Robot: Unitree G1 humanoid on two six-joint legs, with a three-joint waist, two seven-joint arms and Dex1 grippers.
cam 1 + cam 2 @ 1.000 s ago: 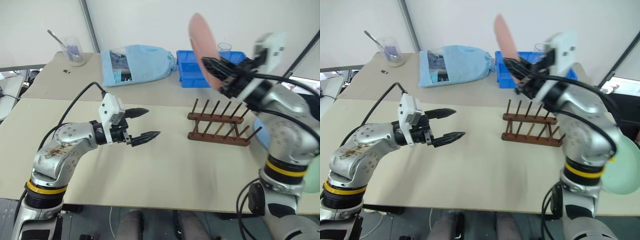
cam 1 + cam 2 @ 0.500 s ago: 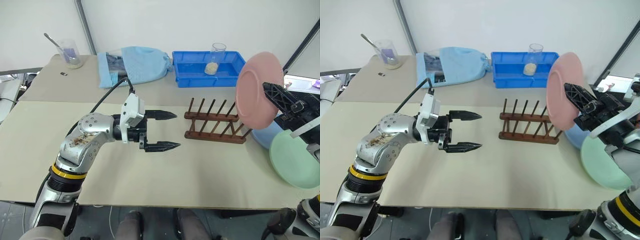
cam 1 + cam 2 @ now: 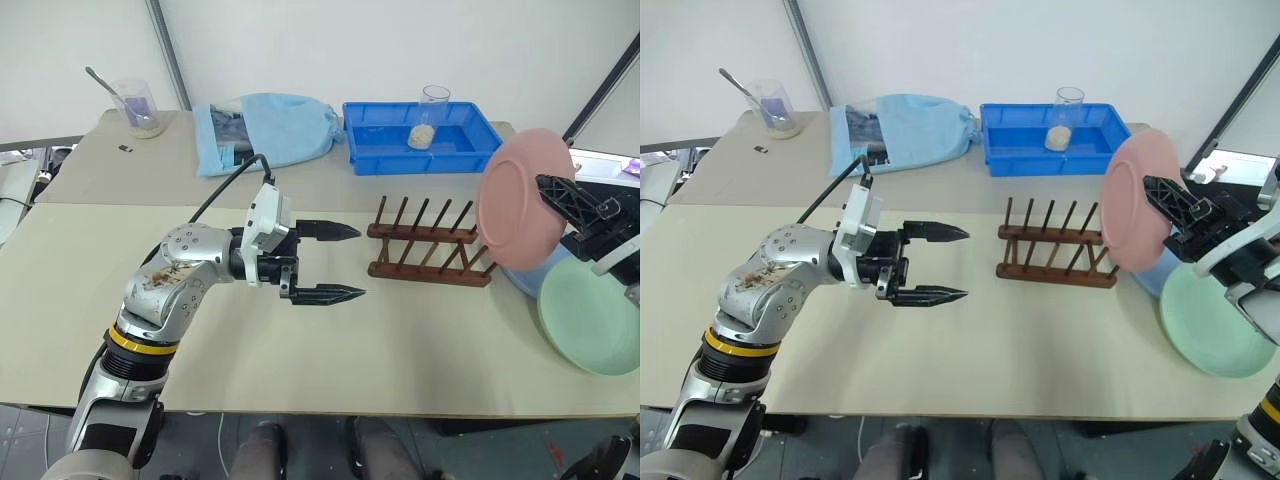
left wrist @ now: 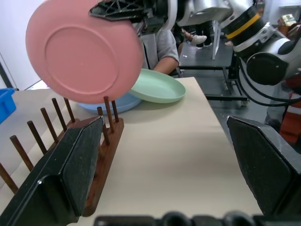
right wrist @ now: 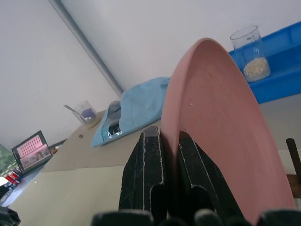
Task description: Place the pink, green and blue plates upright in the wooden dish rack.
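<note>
Right gripper (image 5: 170,141): you have it pinching the rim of the pink plate (image 3: 522,200), one finger on each face.
Pink plate: held on edge in the air, tilted, just past the right end of the wooden dish rack (image 3: 430,252) and above it; not between the pegs.
Left gripper (image 3: 335,262): your fingers are spread wide with nothing between them, pointing level toward the rack, over bare table (image 3: 300,350).
Wooden dish rack: just ahead of your left fingertips, apart from them; every slot is free.
Green plate (image 3: 592,315): lies flat below your right gripper, near the table's right edge.
Blue plate (image 4: 106,103): flat beneath the pink plate, its edge partly under the green one.
Beyond the rack: a blue tray (image 3: 420,135) with a clear cup (image 3: 431,105) in it, and a light blue cloth bag (image 3: 265,130) beside it.
Far corner past your left arm: a beaker (image 3: 138,105) with a spoon.
</note>
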